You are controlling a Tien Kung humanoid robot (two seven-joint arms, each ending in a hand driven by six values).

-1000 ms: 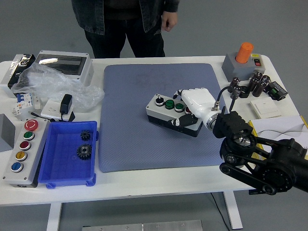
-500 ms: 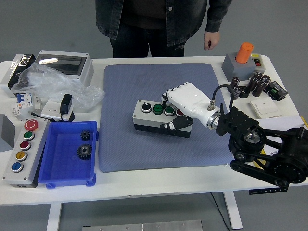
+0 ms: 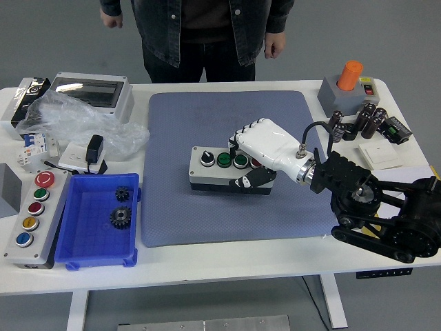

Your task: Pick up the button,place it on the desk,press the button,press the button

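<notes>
- The button box (image 3: 222, 167), a grey and black station with a row of buttons on top, sits flat on the blue-grey mat (image 3: 207, 124) at the middle of the frame.
- The right hand (image 3: 256, 153) is clamped on the box's right end, white fingers (image 3: 245, 134) curled over the top and far side, thumb against the near black wall.
- The left hand is out of view.
- The box looks rigid, a hard plastic shell, probably light to moderate in weight; its smooth walls could slip in a loose grasp.
- Held at one end, it will likely tip towards the free left end when raised; a hold nearer the middle, across the two long walls, seems steadier.
- Fingers lying over the top are close to the red button, so squeezing harder risks an unwanted press.
- The mat looks textured, so the box should stay put when buttons are pressed from above.
- A person (image 3: 207, 31) stands at the upper edge of the frame, hands hanging, touching nothing on the worktop (image 3: 227, 265).
</notes>
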